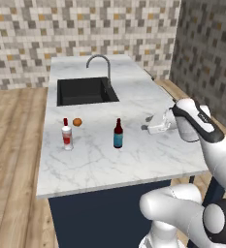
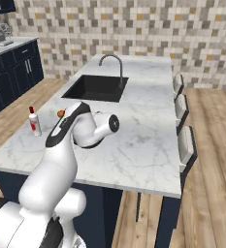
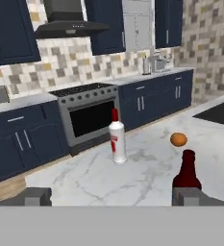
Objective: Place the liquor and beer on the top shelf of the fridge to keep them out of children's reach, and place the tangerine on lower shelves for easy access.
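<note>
The liquor (image 1: 66,136), a clear bottle with a red cap, stands upright near the left side of the marble counter (image 1: 134,160). The small orange tangerine (image 1: 77,122) lies just behind it. The brown beer (image 1: 118,134) stands upright mid-counter. My gripper (image 1: 148,127) hovers to the right of the beer, apart from it, pointing towards it. In the hand view the gripper (image 3: 113,197) is open and empty, with the beer (image 3: 186,171) just beyond the right fingertip (image 3: 192,196), the liquor (image 3: 117,139) ahead and the tangerine (image 3: 179,139) right of it. The fridge and its shelves are out of view.
A black sink (image 1: 85,91) with a curved faucet (image 1: 102,63) sits at the back of the counter. Stools (image 2: 185,145) line the counter's right side. Beyond the counter stand a stove (image 3: 89,115) and dark blue cabinets (image 3: 17,139). Wooden floor surrounds the island.
</note>
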Robot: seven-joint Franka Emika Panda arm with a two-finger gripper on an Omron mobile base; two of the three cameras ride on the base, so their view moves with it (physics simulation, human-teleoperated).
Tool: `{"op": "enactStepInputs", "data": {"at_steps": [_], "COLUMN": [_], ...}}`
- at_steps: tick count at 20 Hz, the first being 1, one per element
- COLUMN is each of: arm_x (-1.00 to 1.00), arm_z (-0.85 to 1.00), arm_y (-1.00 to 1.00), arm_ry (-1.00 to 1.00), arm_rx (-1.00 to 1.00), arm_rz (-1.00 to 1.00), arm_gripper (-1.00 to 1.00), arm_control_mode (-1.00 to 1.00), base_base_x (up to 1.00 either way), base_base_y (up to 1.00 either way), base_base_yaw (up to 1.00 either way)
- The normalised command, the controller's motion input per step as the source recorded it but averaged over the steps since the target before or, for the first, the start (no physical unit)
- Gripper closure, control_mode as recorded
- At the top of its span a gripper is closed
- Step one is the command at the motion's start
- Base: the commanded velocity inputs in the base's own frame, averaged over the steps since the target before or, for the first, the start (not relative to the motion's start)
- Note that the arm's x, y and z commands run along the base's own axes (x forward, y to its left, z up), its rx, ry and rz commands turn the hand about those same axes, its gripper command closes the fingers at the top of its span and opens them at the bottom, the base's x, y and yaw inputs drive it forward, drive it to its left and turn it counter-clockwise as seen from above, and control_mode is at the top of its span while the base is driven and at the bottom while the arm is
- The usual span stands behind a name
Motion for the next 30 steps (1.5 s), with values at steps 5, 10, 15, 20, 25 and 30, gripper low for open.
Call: {"op": "enactStepInputs", "data": {"at_steps": [5,10,15,20,25,30], "arm_x": [0.12,0.06,0.01,0.05,0.13,0.22], "arm_z": [-0.15,-0.01,0.0,0.0,0.0,0.0], "arm_y": [0.0,0.01,0.11,0.26,0.32,0.21], "arm_ry": [-0.22,-0.14,0.0,0.0,0.0,0.01], "arm_rx": [0.11,0.12,0.08,0.04,0.01,0.0], "arm_rz": [0.08,0.04,0.01,0.0,0.0,0.0], "arm_gripper": [-1.0,-1.0,-1.0,-1.0,-1.0,-1.0], "arm_control_mode": [-1.0,-1.0,-1.0,-1.0,-1.0,-1.0], "base_base_x": [0.0,0.0,0.0,0.0,0.0,0.0], "base_base_y": [0.0,0.0,0.0,0.0,0.0,0.0], "base_base_yaw": [0.0,0.0,0.0,0.0,0.0,0.0]}}
